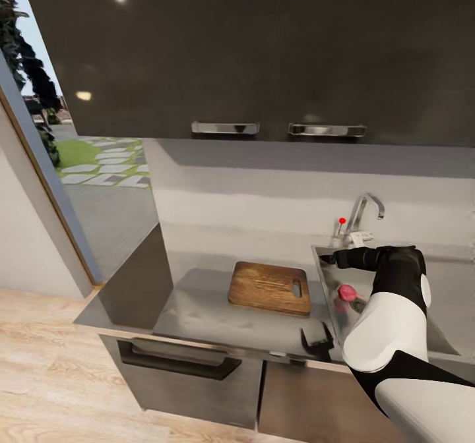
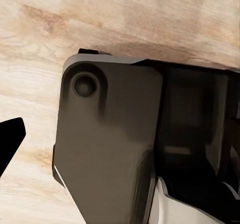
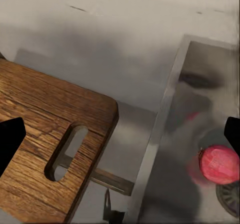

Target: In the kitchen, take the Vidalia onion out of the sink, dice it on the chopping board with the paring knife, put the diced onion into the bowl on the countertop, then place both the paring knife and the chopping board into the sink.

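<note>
1. I see the sink (image 1: 324, 258) set into the countertop (image 1: 198, 304), just right of the chopping board (image 1: 270, 287). Inside the basin lies the onion (image 1: 347, 292), a round pinkish-red ball resting on the steel floor.
2. From my right wrist camera the onion (image 3: 219, 164) sits beside the round drain (image 3: 231, 198), touching or nearly touching its rim; I cannot tell which. It casts a reddish glow on the grey metal around it.
3. The chopping board (image 3: 47, 144) lies flat on the countertop (image 3: 125, 59), near the sink's rim (image 3: 160, 129) but apart from it, its slot-shaped handle hole at the end facing the sink. Its grain is dark brown and plainly visible.
4. The tap (image 1: 361, 217) with its red dot stands behind the sink.
5. My right arm (image 1: 389, 298) reaches over the sink; the dark finger tips at either edge of the wrist picture stand wide apart, holding nothing.
6. My left wrist camera faces the wood-plank floor (image 2: 125, 19) and a dark part of the robot's body (image 2: 115, 149); one finger tip (image 2: 10, 139) shows, so I cannot tell the left jaws' state.
</note>
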